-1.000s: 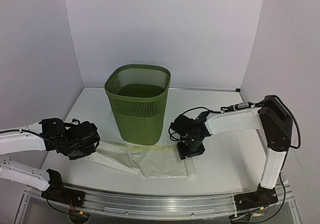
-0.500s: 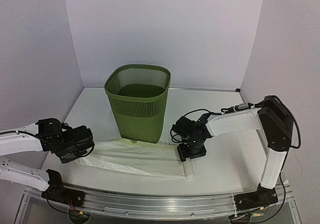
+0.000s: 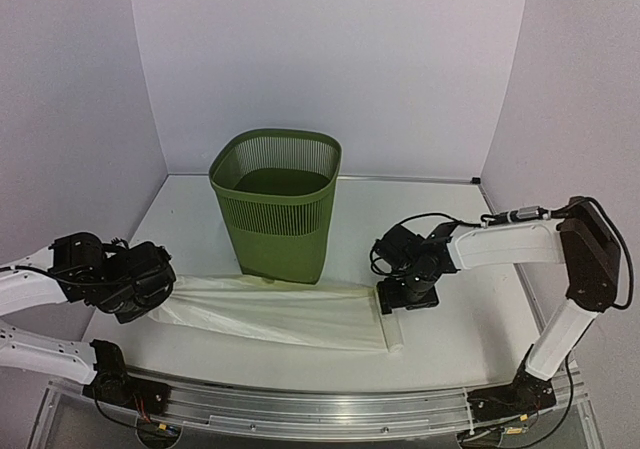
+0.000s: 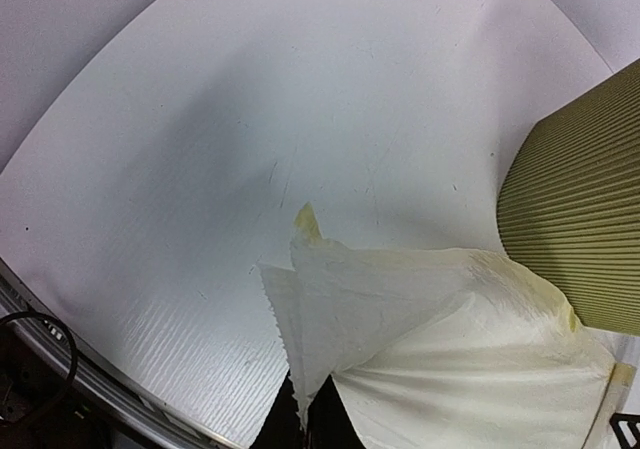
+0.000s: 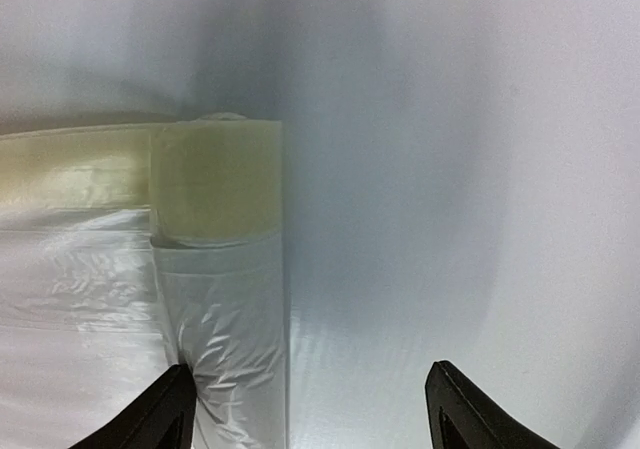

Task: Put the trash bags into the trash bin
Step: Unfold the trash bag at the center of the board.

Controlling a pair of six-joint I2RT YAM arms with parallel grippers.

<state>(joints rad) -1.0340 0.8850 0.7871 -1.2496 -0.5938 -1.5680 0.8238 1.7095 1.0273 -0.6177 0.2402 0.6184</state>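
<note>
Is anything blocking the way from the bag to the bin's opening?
Nothing visible does. The trash bag lies stretched flat right in front of the trash bin, whose top stands open and uncovered. The left gripper pinches its left end.

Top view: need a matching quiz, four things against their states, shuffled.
1 bin
2 bag
3 left claw
4 right claw

A open, over the bag's end
B shut on the bag's edge
C upright, behind the bag
D spread flat

Pairs: 1-C, 2-D, 3-B, 4-A
</note>
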